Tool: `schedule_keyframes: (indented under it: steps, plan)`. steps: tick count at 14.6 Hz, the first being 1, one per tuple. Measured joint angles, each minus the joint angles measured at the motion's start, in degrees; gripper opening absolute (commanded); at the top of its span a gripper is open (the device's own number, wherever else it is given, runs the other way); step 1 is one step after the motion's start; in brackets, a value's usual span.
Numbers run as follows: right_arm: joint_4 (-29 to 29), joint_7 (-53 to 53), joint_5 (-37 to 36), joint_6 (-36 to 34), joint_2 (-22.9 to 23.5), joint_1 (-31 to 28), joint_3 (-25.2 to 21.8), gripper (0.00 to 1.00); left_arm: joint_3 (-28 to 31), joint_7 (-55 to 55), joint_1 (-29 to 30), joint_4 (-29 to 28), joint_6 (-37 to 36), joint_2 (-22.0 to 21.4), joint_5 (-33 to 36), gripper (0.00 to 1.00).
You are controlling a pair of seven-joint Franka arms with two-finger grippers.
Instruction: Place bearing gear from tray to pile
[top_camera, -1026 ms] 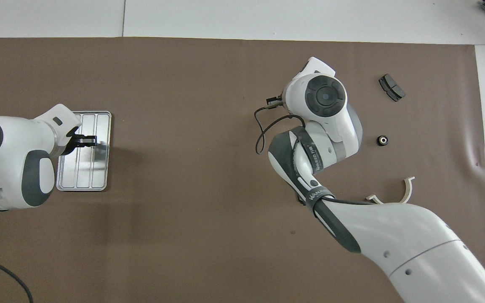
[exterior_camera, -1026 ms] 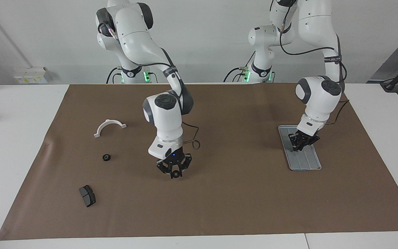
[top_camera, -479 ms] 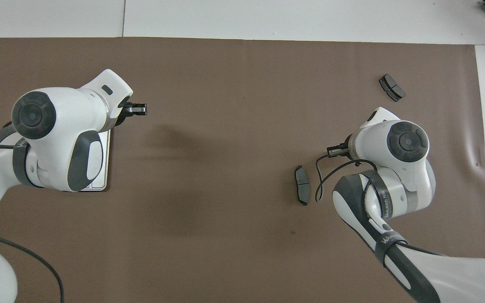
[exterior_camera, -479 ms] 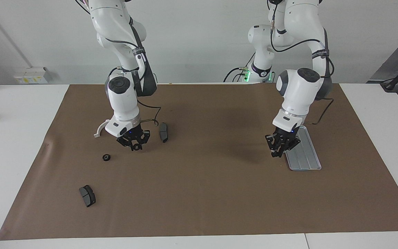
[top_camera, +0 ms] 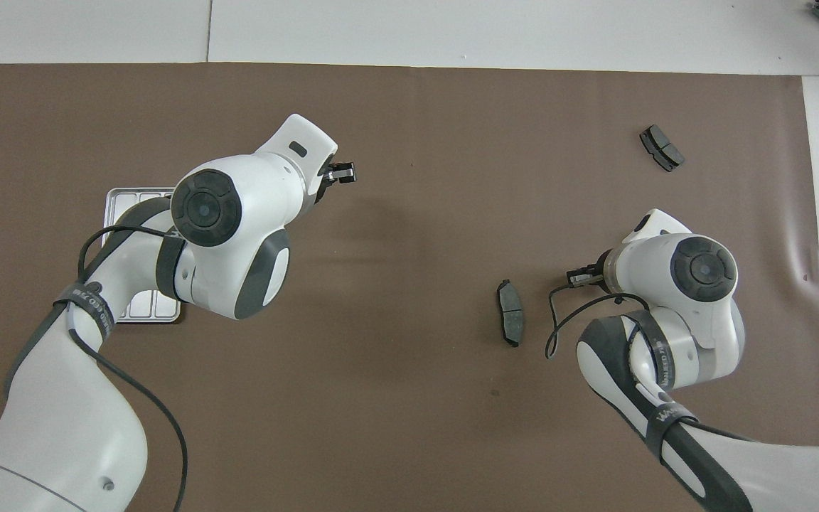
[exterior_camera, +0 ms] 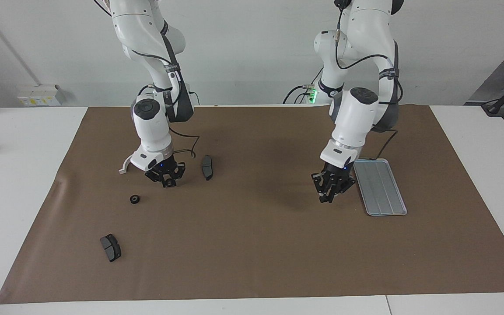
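Grip across the rim suits such small, stiff, light parts: the right tool [exterior_camera: 166, 181] grasps a carried gear [exterior_camera: 169, 183] over the pile [exterior_camera: 124, 166], near the loose gear [exterior_camera: 134, 199], while the left tool [exterior_camera: 328, 192] hangs clenched beside the tray [exterior_camera: 387, 197].

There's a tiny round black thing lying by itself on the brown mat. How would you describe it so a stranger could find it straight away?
Start at the brown paper mat and go to the right arm's end, where loose parts lie scattered. Among them, farther from the robots than the white semicircular bracket, sits the small round black gear. It is the only round piece: the two dark grey curved brake pads nearby are flat and elongated.
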Motion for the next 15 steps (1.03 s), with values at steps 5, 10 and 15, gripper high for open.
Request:
schedule_keyframes:
  steps: [5, 10, 15]
  plan:
    - [1.9, -0.3, 0.0, -0.1, -0.5, -0.7, 0.0, 1.0, 0.0, -7.6, -5.3, 8.4, 3.0, 8.1, 0.0, 0.01]
    - [11.9, 1.8, 2.7, -5.7, -0.2, -0.3, 0.6, 1.0, -0.1, -9.7, -8.8, 9.8, 5.6, 10.2, 0.0, 0.33]
    - [20.2, 2.9, 6.8, -6.1, 3.1, 0.5, 0.8, 1.0, -0.1, -9.8, -10.4, 9.8, 8.4, 10.4, 0.0, 1.0]
